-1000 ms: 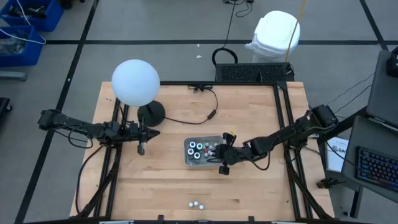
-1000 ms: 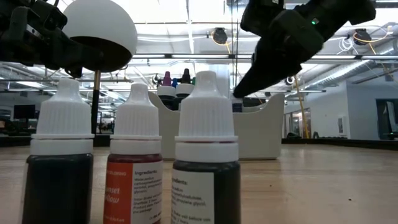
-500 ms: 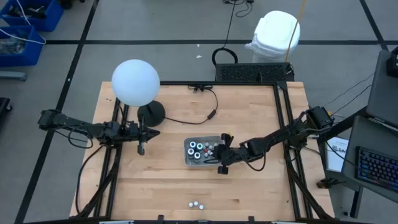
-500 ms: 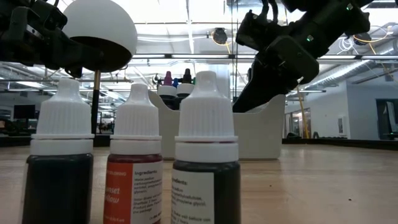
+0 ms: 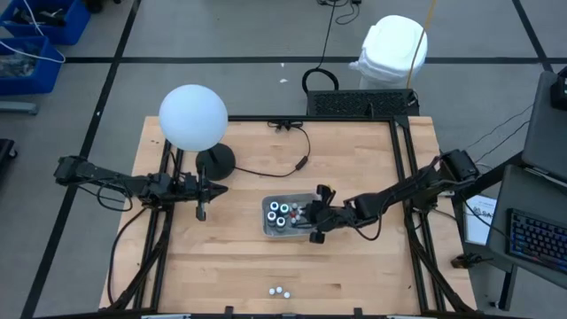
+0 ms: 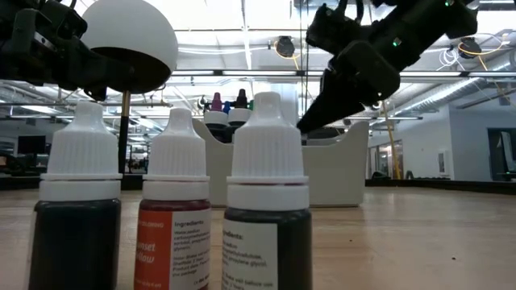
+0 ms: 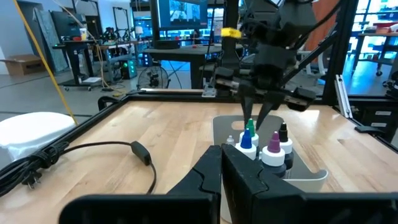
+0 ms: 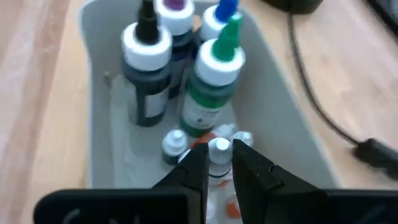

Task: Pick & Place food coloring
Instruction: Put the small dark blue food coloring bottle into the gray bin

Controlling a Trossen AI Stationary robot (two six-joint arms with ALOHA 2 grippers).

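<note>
Pale butcher-block table top (image 5: 354,159) fills the high view, carrying a clear grey rectangular tray (image 5: 268,229) near its centre and a white globe lamp on a black base (image 5: 193,117) towards the left arm.

The high view shows three small white-capped food-coloring bottles (image 5: 281,291) grouped at the table's front edge, well apart from the tray. The low view shows these same three upright, caps up, long axes vertical, with one orange-bodied between two dark-bodied.

The right wrist view shows the tray's contents: larger dark bottles with white collars and coloured nozzles (image 8: 214,62) standing upright at one end, and tiny white-capped bottles (image 8: 174,145) clustered beside them.

The right gripper (image 8: 218,167) hangs over the tray's right end. Its fingers are nearly closed with one tiny white-capped bottle (image 8: 219,148) below their tips, seen through the narrow gap, cap upward; it is not gripped.

The left gripper (image 5: 200,211) waits above the table beside the lamp base, fingers closed and holding nothing.
</note>
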